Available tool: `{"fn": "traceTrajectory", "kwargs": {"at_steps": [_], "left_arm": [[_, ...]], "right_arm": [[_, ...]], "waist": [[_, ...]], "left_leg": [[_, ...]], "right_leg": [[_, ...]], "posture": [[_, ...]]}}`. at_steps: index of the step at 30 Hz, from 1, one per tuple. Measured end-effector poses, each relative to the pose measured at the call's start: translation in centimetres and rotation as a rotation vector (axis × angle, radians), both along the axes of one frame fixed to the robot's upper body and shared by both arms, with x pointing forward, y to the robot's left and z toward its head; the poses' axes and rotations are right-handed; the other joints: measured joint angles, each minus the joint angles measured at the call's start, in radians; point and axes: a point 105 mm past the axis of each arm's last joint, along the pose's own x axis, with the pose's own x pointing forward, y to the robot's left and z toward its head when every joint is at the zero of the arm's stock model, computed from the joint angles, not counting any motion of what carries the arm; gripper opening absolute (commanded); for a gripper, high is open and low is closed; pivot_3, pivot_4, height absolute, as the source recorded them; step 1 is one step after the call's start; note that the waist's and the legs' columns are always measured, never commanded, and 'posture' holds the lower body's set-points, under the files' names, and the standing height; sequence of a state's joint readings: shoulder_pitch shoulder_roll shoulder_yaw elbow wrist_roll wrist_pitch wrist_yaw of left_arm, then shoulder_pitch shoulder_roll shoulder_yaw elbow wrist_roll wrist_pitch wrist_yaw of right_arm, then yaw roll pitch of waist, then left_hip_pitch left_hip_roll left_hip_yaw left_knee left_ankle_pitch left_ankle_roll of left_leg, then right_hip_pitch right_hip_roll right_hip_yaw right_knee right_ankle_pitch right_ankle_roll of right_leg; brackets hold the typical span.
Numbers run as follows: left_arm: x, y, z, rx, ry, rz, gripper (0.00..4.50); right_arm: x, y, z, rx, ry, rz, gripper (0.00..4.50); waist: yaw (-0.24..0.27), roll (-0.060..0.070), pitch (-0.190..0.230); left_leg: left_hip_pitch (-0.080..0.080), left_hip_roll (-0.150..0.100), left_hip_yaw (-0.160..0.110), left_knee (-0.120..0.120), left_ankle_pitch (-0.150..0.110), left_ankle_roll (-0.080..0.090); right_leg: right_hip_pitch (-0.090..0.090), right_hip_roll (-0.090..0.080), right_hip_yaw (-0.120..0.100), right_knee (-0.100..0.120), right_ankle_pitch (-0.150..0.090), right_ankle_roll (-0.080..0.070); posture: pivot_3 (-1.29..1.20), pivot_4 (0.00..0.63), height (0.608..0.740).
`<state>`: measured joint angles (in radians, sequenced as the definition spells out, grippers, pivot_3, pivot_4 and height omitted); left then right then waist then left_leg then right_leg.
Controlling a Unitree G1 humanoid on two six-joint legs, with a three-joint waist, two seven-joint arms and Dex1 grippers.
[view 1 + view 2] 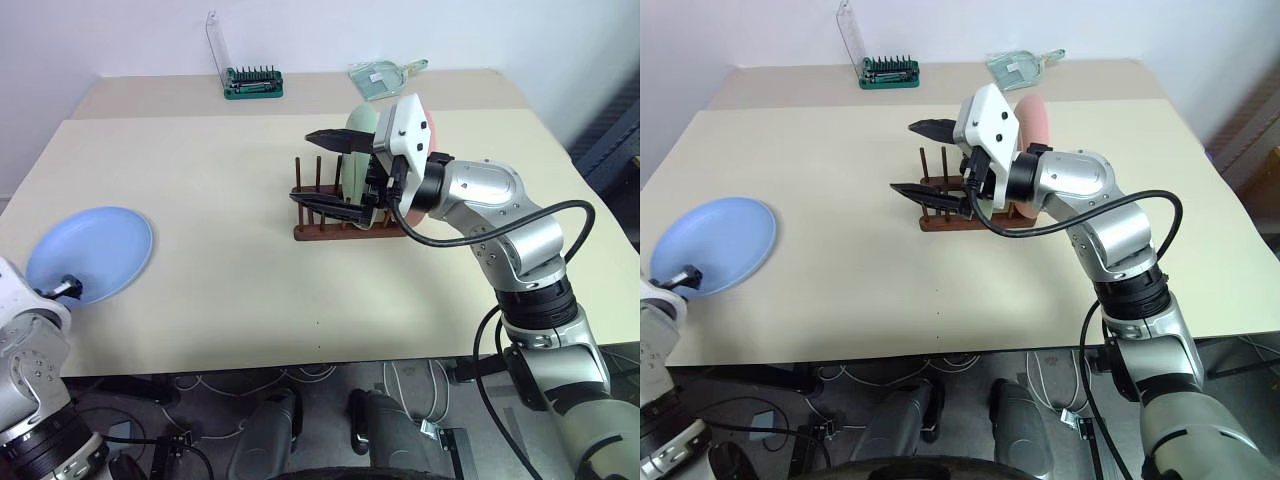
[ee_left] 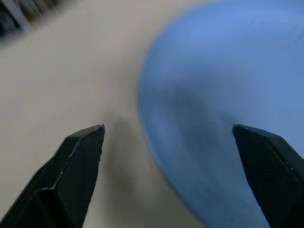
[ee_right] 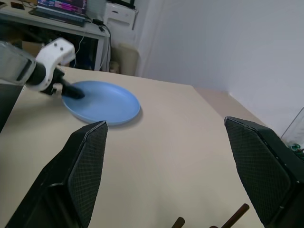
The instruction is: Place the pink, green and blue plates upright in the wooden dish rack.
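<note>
Beige table [image 1: 220, 200] is seen carrying the blue plate [image 1: 90, 253], laid flat near its left edge, with the left gripper [image 2: 171, 142] spread wide at the plate's near rim. Toward the table's right side, the pink plate [image 1: 1037, 118] and green plate [image 1: 360, 122] are held upright in the wooden dish rack [image 1: 325, 228], and the right gripper [image 1: 325, 172], jaws apart and empty, is held level above the rack's left end.

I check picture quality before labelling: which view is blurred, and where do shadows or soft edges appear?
Left wrist view: the blue plate is smeared by blur, though the left tool fingers stay fairly crisp. Right wrist view: the plate is sharp and throws a soft shadow on the table. Left eye view: even light, faint shadow under the wooden dish rack.
</note>
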<state>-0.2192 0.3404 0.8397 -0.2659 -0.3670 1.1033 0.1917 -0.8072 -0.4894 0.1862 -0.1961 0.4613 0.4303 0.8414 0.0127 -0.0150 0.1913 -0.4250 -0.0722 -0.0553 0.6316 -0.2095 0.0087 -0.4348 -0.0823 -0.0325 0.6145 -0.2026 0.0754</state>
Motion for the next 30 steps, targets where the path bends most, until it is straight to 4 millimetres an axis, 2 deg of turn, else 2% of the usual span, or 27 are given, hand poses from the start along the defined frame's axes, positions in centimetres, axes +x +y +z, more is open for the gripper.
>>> {"fn": "traceTrajectory", "kwargs": {"at_steps": [2,5,6,11,14,17,20,22,24,26,30], "left_arm": [[0.5,-0.1,0.2,-0.039,-0.028,0.013,2.14],[0.7,0.0,0.3,-0.055,-0.041,0.031,0.49],[0.8,-0.1,0.5,-0.053,-0.049,0.03,0.11],[2.8,-1.1,3.0,-0.035,-0.237,-0.006,0.04],[4.8,-3.1,6.8,0.03,-0.414,-0.089,0.04],[6.0,-5.2,11.1,0.125,-0.567,-0.165,0.04],[7.3,-8.8,14.8,0.234,-0.691,-0.283,0.04],[8.0,-12.5,18.1,0.314,-0.794,-0.396,0.04],[7.9,-15.6,20.2,0.369,-0.868,-0.48,0.04],[8.0,-17.5,20.7,0.38,-0.896,-0.528,0.04],[8.3,-19.2,20.4,0.357,-0.893,-0.561,0.04]], "right_arm": [[0.1,-0.1,-0.2,-0.003,0.005,-0.012,4.02],[0.2,-0.3,-0.3,0.0,0.01,-0.027,4.02],[0.2,-0.3,-0.3,0.0,0.011,-0.029,4.02],[0.2,-0.4,-0.4,-0.007,0.003,-0.045,4.02],[0.4,-0.5,-0.4,-0.017,-0.01,-0.063,4.02],[0.6,-0.6,-0.3,-0.032,-0.05,-0.085,4.02],[1.0,-0.5,-0.1,-0.073,-0.166,-0.118,4.02],[0.9,0.6,-0.1,-0.134,-0.307,-0.12,4.02],[0.9,1.7,0.0,-0.166,-0.428,-0.117,4.02],[1.2,2.2,0.2,-0.177,-0.517,-0.136,4.02],[1.5,3.1,0.2,-0.224,-0.654,-0.148,4.02]], "waist": [[0.0,0.0,0.0],[-0.002,0.0,0.0],[-0.002,0.0,0.0],[0.003,-0.001,0.0],[0.003,-0.005,0.0],[-0.001,-0.005,0.0],[-0.001,-0.005,0.0],[0.0,-0.005,0.0],[-0.002,-0.005,0.0],[-0.006,-0.005,0.0],[-0.007,-0.005,0.0]], "left_leg": [[0.0,0.0,0.0,0.0,0.0,0.0],[0.0,0.0,0.0,0.0,0.0,0.0],[0.0,0.0,0.0,0.0,0.0,-0.001],[0.0,0.0,0.0,0.0,0.001,-0.001],[0.0,0.0,0.0,0.0,0.001,-0.001],[0.0,0.0,0.001,-0.001,0.001,-0.001],[0.0,0.0,0.001,-0.001,0.002,-0.002],[0.0,0.0,0.001,-0.001,0.002,-0.003],[0.0,0.0,0.002,-0.001,0.002,-0.003],[0.001,0.0,0.002,-0.001,0.003,-0.001],[0.001,0.0,0.001,-0.001,0.005,-0.002]], "right_leg": [[0.0,0.0,0.0,0.0,0.0,0.0],[0.0,0.0,0.0,0.0,0.0,0.0],[0.0,0.0,0.0,0.0,0.0,0.0],[0.0,0.0,0.0,0.0,0.0,0.0],[0.0,0.0,0.0,0.0,0.001,0.0],[0.0,-0.001,0.001,-0.001,0.001,0.0],[0.0,0.0,0.001,0.0,0.001,0.0],[0.0,0.001,0.001,0.0,0.002,0.0],[0.0,0.001,0.001,0.0,0.002,0.001],[0.0,0.002,0.001,0.0,0.003,0.002],[0.0,0.004,0.001,0.001,0.003,0.002]], "posture": [[0.0,0.15,0.735],[0.0,0.15,0.735],[0.0,0.15,0.735],[0.0,0.15,0.735],[0.0,0.15,0.735],[0.0,0.15,0.735],[0.0,0.15,0.735],[0.0,0.15,0.735],[0.0,0.15,0.735],[0.0,0.15,0.735],[0.0,0.15,0.735]]}}
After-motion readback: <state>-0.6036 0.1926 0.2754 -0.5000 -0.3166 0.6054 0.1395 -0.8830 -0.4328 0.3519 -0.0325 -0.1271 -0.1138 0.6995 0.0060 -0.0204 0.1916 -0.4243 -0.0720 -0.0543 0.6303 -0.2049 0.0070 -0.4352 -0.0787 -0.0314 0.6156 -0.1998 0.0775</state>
